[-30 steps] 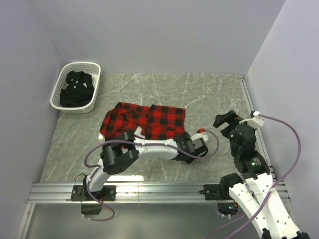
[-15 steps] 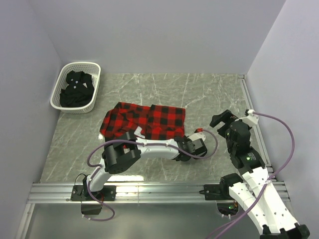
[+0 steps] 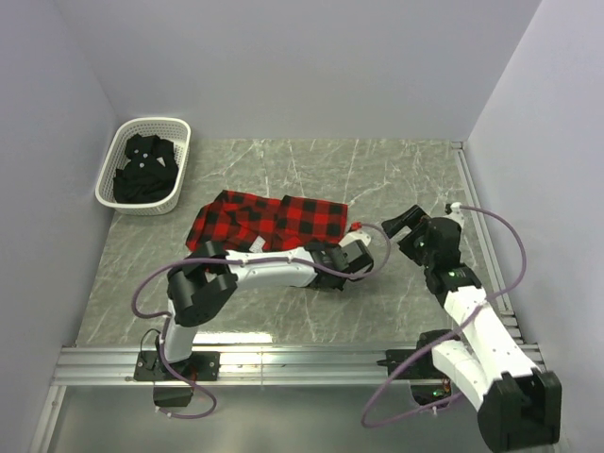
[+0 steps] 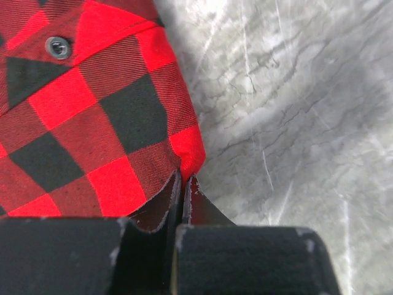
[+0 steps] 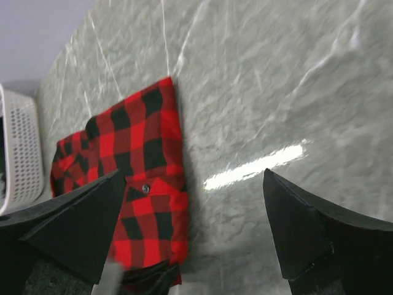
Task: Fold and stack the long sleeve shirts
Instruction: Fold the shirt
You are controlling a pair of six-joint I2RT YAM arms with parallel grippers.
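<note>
The left claw [image 4: 182,186] has just shut on the near corner of the flannel [image 3: 269,219], which lies spread on the surface [image 3: 396,170] (the black one [image 3: 143,172] sits in the basket [image 3: 151,123]), so I think a fold can start; the right claw [image 3: 401,226] hangs wide open, empty.

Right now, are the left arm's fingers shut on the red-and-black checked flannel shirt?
Shut on it: the left wrist view shows the left fingers pressed together with a corner of the red-and-black checked flannel shirt pinched between them.
</note>
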